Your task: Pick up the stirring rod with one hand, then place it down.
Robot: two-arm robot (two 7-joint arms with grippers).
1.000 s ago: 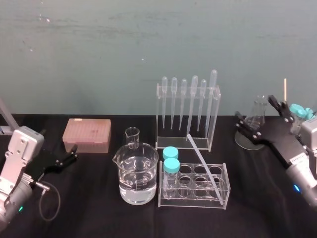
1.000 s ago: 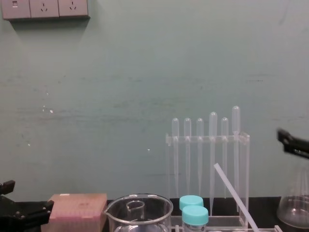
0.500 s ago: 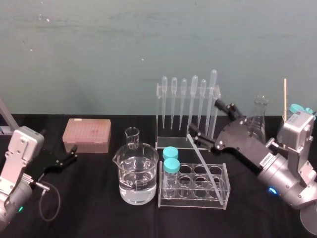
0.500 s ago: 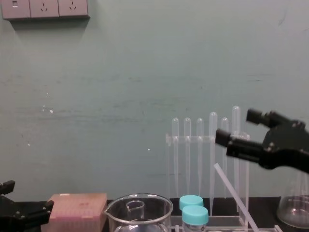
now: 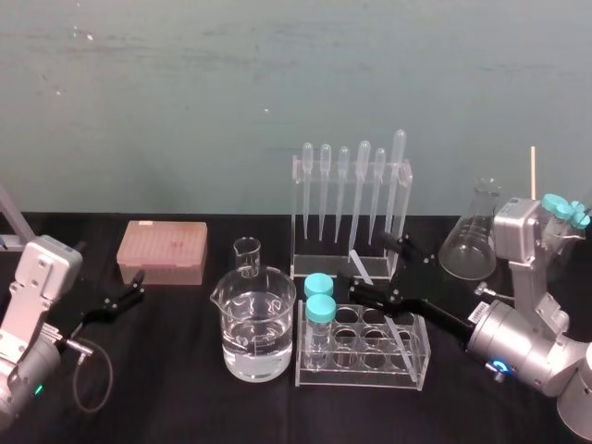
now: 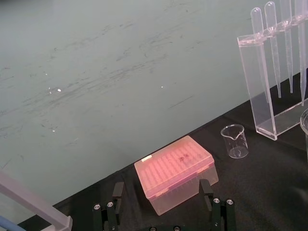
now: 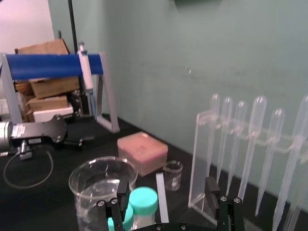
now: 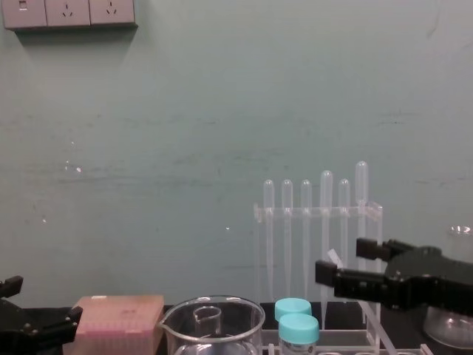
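My right claw (image 5: 368,266) is wide open and holds nothing. It sits low over the back of the clear tube rack (image 5: 370,359), with one jaw on each side of the upper part of the stirring rod (image 5: 397,326). In the right wrist view the rod (image 7: 161,202) stands between my two fingers (image 7: 121,191) with a gap on both sides, so there's no grip. The rod leans tilted: its lower end is in a right-hand hole of the tube rack and its top points up and back toward the pipette rack (image 5: 351,217). The pipette rack stands just behind it with six bulb-topped pipettes hanging in it. Two blue-capped tubes (image 5: 319,298) stand upright at the left end of the tube rack. A big beaker of water (image 5: 254,326) sits just to their left, with a small empty beaker (image 5: 247,256) behind it. A conical flask (image 5: 470,242) stands to the right of the pipette rack, beside my right arm. My left claw (image 5: 139,285) is parked far left, low over the black worktop (image 5: 185,398). It is open and empty, near the pink tip box (image 5: 162,252).
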